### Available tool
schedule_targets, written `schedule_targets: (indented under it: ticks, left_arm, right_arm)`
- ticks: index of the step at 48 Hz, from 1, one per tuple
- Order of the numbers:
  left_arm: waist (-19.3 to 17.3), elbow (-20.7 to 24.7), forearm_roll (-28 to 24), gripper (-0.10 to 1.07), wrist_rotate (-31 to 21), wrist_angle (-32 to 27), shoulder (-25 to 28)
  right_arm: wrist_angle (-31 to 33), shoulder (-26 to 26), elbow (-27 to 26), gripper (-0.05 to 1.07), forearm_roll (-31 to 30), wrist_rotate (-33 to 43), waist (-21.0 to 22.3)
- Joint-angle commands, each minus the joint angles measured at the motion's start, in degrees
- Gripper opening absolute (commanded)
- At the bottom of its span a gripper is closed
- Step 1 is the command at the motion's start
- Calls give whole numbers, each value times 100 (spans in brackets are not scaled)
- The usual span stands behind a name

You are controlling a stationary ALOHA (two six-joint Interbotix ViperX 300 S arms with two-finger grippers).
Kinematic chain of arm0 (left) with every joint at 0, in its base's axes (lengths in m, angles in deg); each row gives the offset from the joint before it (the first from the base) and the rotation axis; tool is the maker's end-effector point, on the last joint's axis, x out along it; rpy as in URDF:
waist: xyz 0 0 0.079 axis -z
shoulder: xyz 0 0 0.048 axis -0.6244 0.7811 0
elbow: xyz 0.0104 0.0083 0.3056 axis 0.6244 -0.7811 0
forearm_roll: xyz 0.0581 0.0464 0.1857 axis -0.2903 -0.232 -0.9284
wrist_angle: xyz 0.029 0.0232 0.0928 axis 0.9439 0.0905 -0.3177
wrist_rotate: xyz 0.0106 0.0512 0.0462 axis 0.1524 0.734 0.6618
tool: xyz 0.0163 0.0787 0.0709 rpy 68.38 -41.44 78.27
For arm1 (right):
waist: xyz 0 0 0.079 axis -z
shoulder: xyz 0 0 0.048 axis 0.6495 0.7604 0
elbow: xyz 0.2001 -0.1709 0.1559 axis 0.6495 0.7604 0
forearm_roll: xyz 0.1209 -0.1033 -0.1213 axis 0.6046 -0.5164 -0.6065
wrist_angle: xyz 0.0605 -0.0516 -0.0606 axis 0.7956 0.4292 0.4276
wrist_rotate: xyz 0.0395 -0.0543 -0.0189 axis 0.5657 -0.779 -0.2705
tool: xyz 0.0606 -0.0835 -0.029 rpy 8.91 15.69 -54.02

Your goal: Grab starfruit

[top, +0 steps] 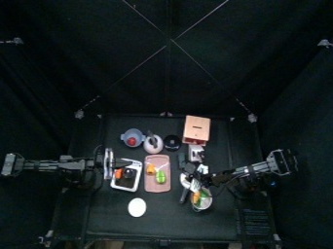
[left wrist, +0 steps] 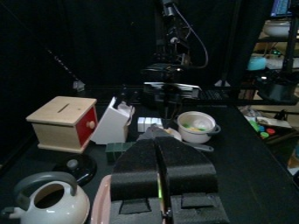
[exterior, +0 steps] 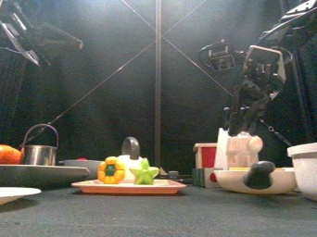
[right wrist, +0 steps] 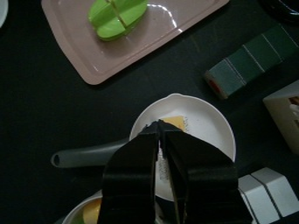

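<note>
— Progress so far?
— Evidently none. Green, ridged starfruit (exterior: 146, 172) found lying untouched on long pink plastic tray (exterior: 87, 188), just beside orange-and-yellow pepper-like fruit (exterior: 111, 169). Nothing lifted, nothing gripped.

— Left gripper (left wrist: 159, 171)?
— Seen with jaws pressed together, empty, near the tray's edge but apart from the fruit.

— Right gripper (right wrist: 160, 133)?
— Likewise closed on nothing, hanging over white handled bowl (right wrist: 216, 122), well off the target. Approach, opening and grasp all judged outstanding.

— Differences between views?
— Right wrist view alone showed the starfruit's (right wrist: 117, 17) lengthwise ridges from above. Left wrist view gave wooden box with red front (left wrist: 66, 121) and white kettle (left wrist: 42, 198), fruit not visible. Top view (top: 159, 174) confirmed tray between both arms.
</note>
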Motion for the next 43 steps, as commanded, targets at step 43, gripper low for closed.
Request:
schedule_targets:
  ticks: [43]
  left_arm:
    - [-9, 79, -9, 1, 9, 53, 9]
  right_arm:
    - [-914, 844, -1389, 82, 1547, 9, 624]
